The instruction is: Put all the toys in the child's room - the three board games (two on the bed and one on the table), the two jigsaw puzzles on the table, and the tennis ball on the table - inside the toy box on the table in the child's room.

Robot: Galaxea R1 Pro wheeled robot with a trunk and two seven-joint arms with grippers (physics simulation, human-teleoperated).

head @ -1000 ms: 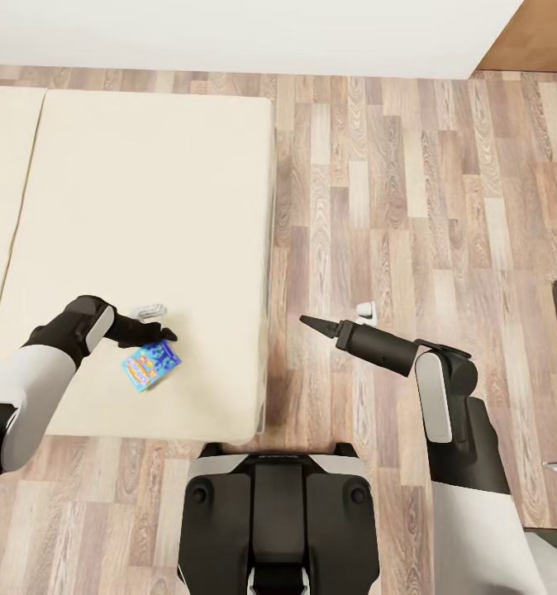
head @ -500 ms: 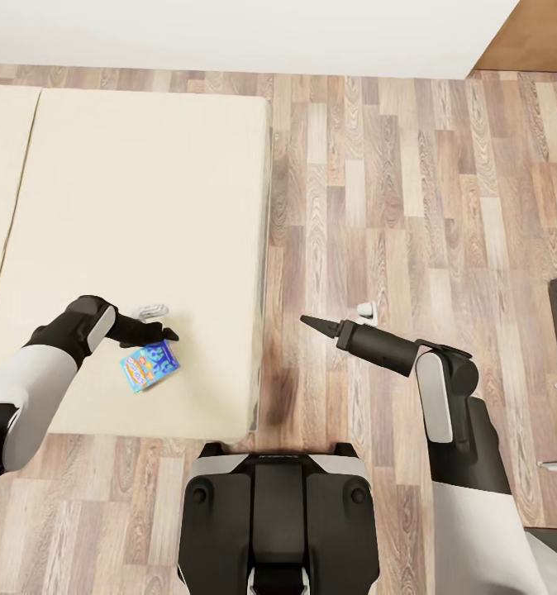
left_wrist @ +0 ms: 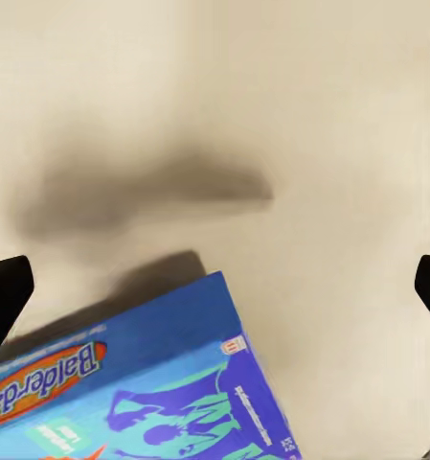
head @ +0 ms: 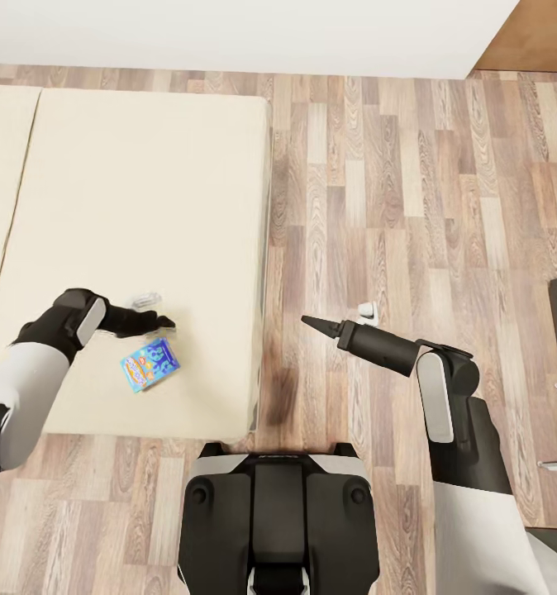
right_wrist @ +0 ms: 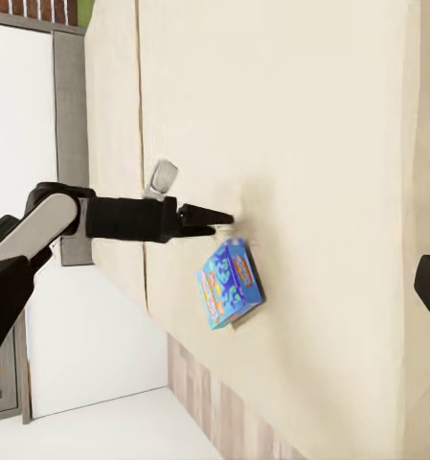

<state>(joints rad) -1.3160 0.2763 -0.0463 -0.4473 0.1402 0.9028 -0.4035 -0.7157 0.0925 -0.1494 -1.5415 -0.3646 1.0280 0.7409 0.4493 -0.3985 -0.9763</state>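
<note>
Above board game (head: 149,364), left tool (head: 168,323) withdrawn.

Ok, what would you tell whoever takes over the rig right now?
Left gripper: open, hovering by the blue game, not gripping it.
Right gripper: open, empty, over the floor beside the bed.
The game lies flat on the bed, near its front edge.
Done: nothing gripped yet.
Left: grasp this game, carry it to the toy box, then fetch the other toys.
</note>
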